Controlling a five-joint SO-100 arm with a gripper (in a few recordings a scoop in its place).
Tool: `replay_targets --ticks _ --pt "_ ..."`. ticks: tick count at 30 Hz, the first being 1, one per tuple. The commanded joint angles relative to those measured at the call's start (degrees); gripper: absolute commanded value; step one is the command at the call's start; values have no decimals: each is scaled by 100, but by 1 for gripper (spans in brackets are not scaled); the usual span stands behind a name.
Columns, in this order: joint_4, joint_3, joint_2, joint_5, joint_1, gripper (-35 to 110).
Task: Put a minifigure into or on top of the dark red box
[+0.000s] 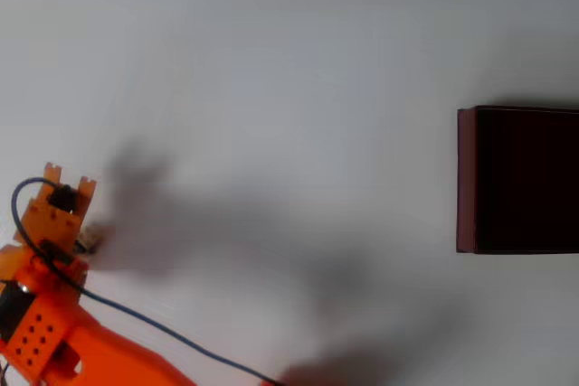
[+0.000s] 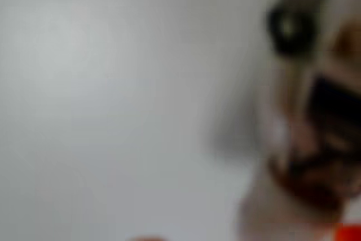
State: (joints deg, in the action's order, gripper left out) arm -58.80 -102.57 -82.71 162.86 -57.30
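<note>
In the overhead view the orange gripper (image 1: 69,205) points down at the white table at the far left, and its fingers are hidden under its own body. A small pale bit, probably the minifigure (image 1: 90,240), peeks out at the gripper's right side. The wrist view is badly out of focus. It has a pale shape with dark patches, likely the minifigure (image 2: 307,134), very close at the right. Whether the fingers touch it cannot be told. The dark red box (image 1: 467,178) with its near-black inside sits at the right edge, far from the gripper.
The white table (image 1: 289,61) stretches bare between the arm and the box. A blue cable (image 1: 172,336) runs from the arm toward the bottom edge. Soft shadows lie right of the gripper.
</note>
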Motion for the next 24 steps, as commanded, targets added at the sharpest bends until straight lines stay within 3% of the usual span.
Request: replay_targets --ticks 1,13,24 --pt "457 -176 -53 53 26 15" --pt "1529 -562 185 -193 369 14" --pt "211 -378 -519 -422 659 14"
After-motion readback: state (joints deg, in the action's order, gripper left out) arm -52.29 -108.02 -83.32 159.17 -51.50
